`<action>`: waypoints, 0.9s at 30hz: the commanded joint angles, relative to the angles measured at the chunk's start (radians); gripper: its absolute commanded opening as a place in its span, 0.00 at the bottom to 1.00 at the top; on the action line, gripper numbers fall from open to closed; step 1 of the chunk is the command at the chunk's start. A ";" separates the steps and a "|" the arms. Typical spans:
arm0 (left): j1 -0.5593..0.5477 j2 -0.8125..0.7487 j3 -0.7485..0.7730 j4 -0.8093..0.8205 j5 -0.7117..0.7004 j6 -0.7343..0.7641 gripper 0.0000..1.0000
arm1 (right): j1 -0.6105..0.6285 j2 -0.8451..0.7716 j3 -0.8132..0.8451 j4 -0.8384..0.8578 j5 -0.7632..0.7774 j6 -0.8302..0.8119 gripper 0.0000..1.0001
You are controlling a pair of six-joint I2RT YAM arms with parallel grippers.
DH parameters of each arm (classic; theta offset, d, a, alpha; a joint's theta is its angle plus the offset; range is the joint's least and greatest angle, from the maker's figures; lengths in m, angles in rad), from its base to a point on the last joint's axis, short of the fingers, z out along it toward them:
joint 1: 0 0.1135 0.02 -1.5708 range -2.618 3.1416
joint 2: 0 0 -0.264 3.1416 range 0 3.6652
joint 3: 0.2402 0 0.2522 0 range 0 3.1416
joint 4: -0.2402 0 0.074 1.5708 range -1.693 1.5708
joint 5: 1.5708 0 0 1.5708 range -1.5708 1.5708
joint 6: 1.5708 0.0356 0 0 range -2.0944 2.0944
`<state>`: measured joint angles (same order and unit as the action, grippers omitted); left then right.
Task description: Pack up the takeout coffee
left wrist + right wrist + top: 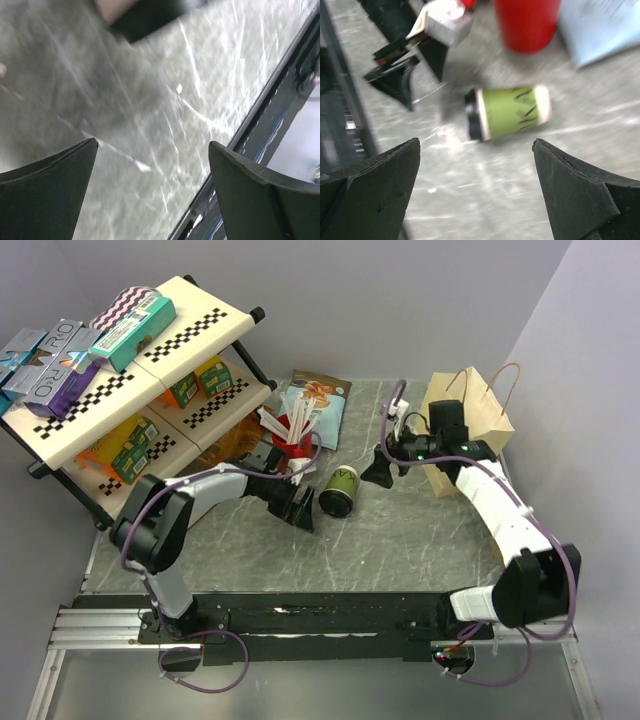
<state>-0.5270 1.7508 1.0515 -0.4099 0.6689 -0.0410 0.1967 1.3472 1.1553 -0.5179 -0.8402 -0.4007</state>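
Observation:
The takeout coffee point(341, 489) is a green paper cup with a black lid, lying on its side in the middle of the grey table point(400, 540). In the right wrist view the coffee cup point(510, 111) lies ahead of my fingers, its lid pointing left. My left gripper point(298, 510) sits just left of the cup, open and apart from it. Only table shows between the fingers of the left gripper point(153, 142). My right gripper point(378, 468) hovers to the right of the cup, open. Nothing sits inside the right gripper point(475, 143).
A brown paper bag point(470, 412) with handles stands at the back right, behind the right arm. The red cup point(292, 448) with white stirrers and a blue packet point(318, 403) lie behind the coffee. A two-level shelf point(190, 335) of boxes fills the back left.

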 commanded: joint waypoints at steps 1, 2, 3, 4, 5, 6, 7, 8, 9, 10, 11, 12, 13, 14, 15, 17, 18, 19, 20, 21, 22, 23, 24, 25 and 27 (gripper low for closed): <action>-0.039 -0.219 -0.046 -0.046 -0.058 0.177 0.99 | 0.085 -0.013 0.076 -0.041 0.050 -0.365 1.00; -0.041 -0.262 -0.070 -0.050 -0.060 0.203 0.99 | 0.117 -0.002 0.104 -0.091 0.087 -0.448 1.00; -0.039 -0.310 -0.079 -0.058 -0.058 0.239 0.99 | 0.145 0.009 0.148 -0.135 0.102 -0.637 1.00; -0.039 -0.405 -0.084 -0.059 -0.064 0.248 0.99 | 0.199 0.027 0.158 -0.213 0.125 -0.733 1.00; -0.039 -0.451 -0.087 -0.060 -0.066 0.251 0.99 | 0.223 0.035 0.159 -0.218 0.198 -0.812 1.00; -0.030 -0.521 -0.082 -0.063 -0.090 0.245 0.99 | 0.240 0.041 0.146 -0.211 0.226 -0.949 1.00; -0.012 -0.542 -0.074 -0.075 -0.083 0.242 0.99 | 0.257 0.055 0.138 -0.211 0.240 -1.027 0.98; 0.016 -0.551 -0.052 -0.090 -0.066 0.239 0.99 | 0.262 0.066 0.132 -0.212 0.251 -1.099 0.98; 0.078 -0.559 -0.042 -0.119 -0.051 0.219 0.99 | 0.267 0.079 0.126 -0.214 0.278 -1.219 0.97; 0.103 -0.562 -0.035 -0.127 -0.033 0.205 0.99 | 0.267 0.111 0.130 -0.220 0.286 -1.275 0.96; 0.120 -0.568 -0.028 -0.138 -0.025 0.196 1.00 | 0.268 0.131 0.136 -0.247 0.297 -1.329 0.95; 0.137 -0.589 -0.028 -0.142 -0.017 0.184 1.00 | 0.267 0.151 0.158 -0.264 0.317 -1.419 0.94; 0.142 -0.605 -0.031 -0.142 0.003 0.182 1.00 | 0.267 0.189 0.168 -0.286 0.320 -1.457 0.92; 0.147 -0.620 -0.050 -0.136 0.012 0.175 0.99 | 0.267 0.210 0.179 -0.313 0.326 -1.489 0.92; 0.162 -0.645 -0.059 -0.132 0.023 0.159 0.99 | 0.265 0.227 0.190 -0.324 0.340 -1.550 0.91; 0.177 -0.655 -0.083 -0.136 0.021 0.145 0.99 | 0.265 0.259 0.190 -0.335 0.340 -1.605 0.90; 0.194 -0.654 -0.085 -0.147 0.020 0.153 0.99 | 0.265 0.276 0.181 -0.338 0.342 -1.650 0.90; 0.200 -0.656 -0.087 -0.155 0.017 0.155 0.99 | 0.265 0.285 0.176 -0.340 0.351 -1.673 0.90; 0.206 -0.660 -0.087 -0.165 0.006 0.161 0.98 | 0.265 0.294 0.173 -0.341 0.355 -1.694 0.90; 0.216 -0.666 -0.087 -0.167 -0.002 0.164 0.98 | 0.267 0.315 0.167 -0.332 0.360 -1.716 0.90; 0.222 -0.671 -0.088 -0.167 -0.006 0.164 0.98 | 0.265 0.329 0.169 -0.329 0.363 -1.719 0.90; 0.226 -0.671 -0.088 -0.168 -0.011 0.167 0.98 | 0.265 0.343 0.176 -0.330 0.363 -1.721 0.90; 0.242 -0.672 -0.087 -0.168 -0.009 0.170 0.97 | 0.264 0.369 0.194 -0.341 0.362 -1.722 0.90; 0.252 -0.671 -0.090 -0.168 -0.009 0.167 0.97 | 0.262 0.381 0.201 -0.344 0.357 -1.727 0.90; 0.280 -0.662 -0.093 -0.164 -0.002 0.161 0.97 | 0.260 0.403 0.198 -0.343 0.354 -1.757 0.89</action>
<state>-0.2897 1.1072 0.9623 -0.5713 0.6559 0.1268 0.4641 1.7027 1.3128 -0.8261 -0.4744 -1.9366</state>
